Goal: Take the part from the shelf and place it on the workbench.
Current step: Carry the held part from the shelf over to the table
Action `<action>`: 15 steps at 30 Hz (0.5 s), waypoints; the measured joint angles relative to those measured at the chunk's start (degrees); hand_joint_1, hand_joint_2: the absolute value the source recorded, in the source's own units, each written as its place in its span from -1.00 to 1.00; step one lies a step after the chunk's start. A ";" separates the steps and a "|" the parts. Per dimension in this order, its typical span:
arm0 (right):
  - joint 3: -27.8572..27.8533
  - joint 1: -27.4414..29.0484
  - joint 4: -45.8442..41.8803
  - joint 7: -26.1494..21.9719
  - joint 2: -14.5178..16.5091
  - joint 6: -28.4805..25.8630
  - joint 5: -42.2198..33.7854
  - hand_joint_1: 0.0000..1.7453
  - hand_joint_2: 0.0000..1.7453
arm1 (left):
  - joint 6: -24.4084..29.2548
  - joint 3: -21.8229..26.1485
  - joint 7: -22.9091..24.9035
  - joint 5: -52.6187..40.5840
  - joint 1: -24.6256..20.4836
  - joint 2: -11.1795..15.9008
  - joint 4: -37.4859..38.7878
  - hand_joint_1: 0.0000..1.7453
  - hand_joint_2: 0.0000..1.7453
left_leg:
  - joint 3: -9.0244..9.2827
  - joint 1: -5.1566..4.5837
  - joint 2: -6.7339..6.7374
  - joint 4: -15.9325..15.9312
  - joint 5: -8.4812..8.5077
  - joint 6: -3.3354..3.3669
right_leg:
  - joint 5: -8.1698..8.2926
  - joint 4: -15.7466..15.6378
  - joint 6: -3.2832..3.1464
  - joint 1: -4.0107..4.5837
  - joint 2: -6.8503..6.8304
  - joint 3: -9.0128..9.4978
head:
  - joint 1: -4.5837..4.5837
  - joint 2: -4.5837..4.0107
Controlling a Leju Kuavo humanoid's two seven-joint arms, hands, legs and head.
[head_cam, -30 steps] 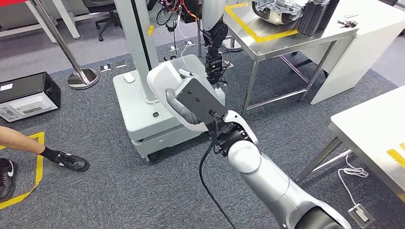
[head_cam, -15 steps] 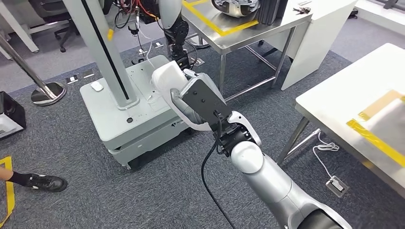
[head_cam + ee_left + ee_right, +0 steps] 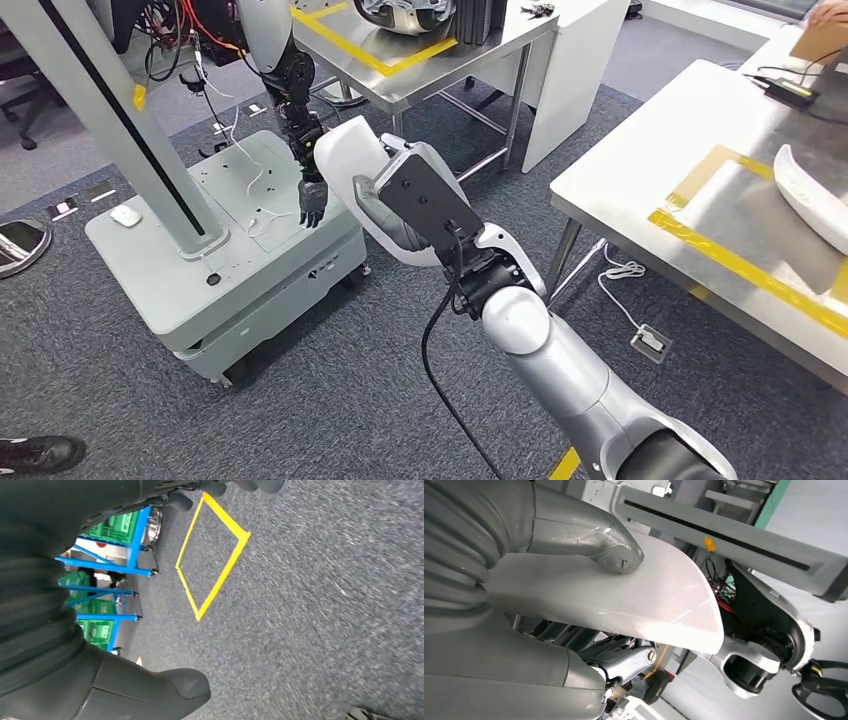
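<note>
Gripping the white part (image 3: 345,160), right hand (image 3: 385,215) half hidden behind its wrist camera, left hand's (image 3: 150,690) fingers unreadable

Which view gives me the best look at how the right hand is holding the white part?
The right wrist view: the thumb presses on top of the white part, with the fingers underneath. The head view shows the part from behind the right hand, whose wrist plate hides the grip. The left wrist view faces the floor.

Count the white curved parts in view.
2. One white part is gripped by the right hand above the carpet; another white part lies on the workbench. Others may be hidden.
</note>
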 joint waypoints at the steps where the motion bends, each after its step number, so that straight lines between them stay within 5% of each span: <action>1: 0.00 -0.12 0.04 0.02 -0.02 0.04 -0.15 1.00 1.00 | -0.02 -0.01 0.01 -0.01 -0.05 -0.02 -0.01 -1.00 1.00 | 0.03 0.08 0.64 -0.31 0.30 0.44 | -0.35 0.46 0.22 0.13 -0.69 -0.34 | 0.10 0.00; 4: 0.02 -0.70 0.24 0.05 -0.04 0.05 -0.56 1.00 1.00 | -0.03 -0.02 0.06 -0.08 0.01 0.00 -0.01 -1.00 1.00 | -0.11 0.03 2.79 -0.82 0.81 1.42 | -5.18 8.90 0.50 0.54 -5.61 -4.32 | 0.49 0.00; 6: 0.04 -0.72 0.43 0.07 -0.09 0.00 -0.78 1.00 1.00 | -0.03 -0.02 0.14 -0.13 0.14 0.06 -0.01 -1.00 1.00 | -0.30 -0.17 4.34 -0.66 0.76 1.59 | -7.76 15.69 0.66 0.49 -6.91 -7.32 | 0.52 0.00; 7: 0.05 -0.66 0.51 0.08 -0.13 -0.05 -0.89 1.00 1.00 | -0.03 -0.02 0.17 -0.13 0.15 0.07 -0.01 -1.00 1.00 | -0.38 -0.21 5.09 -0.55 0.70 1.60 | -7.61 16.43 0.69 0.48 -7.11 -7.50 | 0.54 0.00; 11: 0.04 -0.61 0.63 0.10 -0.18 -0.46 -1.09 1.00 1.00 | -0.03 -0.02 0.23 -0.15 -0.02 0.02 -0.01 -1.00 1.00 | -0.46 -0.42 7.73 0.21 0.04 1.03 | -2.41 3.12 0.07 0.78 -10.07 0.14 | 0.52 0.00; 13: 0.04 -0.54 0.63 0.15 -0.19 -0.78 -1.09 1.00 1.00 | -0.03 -0.02 0.36 -0.18 -0.08 0.04 -0.01 -1.00 1.00 | -0.36 -0.62 8.69 0.40 -0.30 0.37 | -2.08 0.55 -0.64 1.09 -10.65 1.26 | 0.48 0.00; 15: 0.03 -0.43 0.62 0.23 -0.23 -1.10 -1.04 1.00 1.00 | -0.03 -0.02 0.48 -0.27 -0.21 0.04 -0.02 -1.00 1.00 | -0.17 -0.54 9.40 0.27 -0.47 -0.32 | -1.76 0.28 -1.32 1.02 -9.35 1.14 | 0.45 0.00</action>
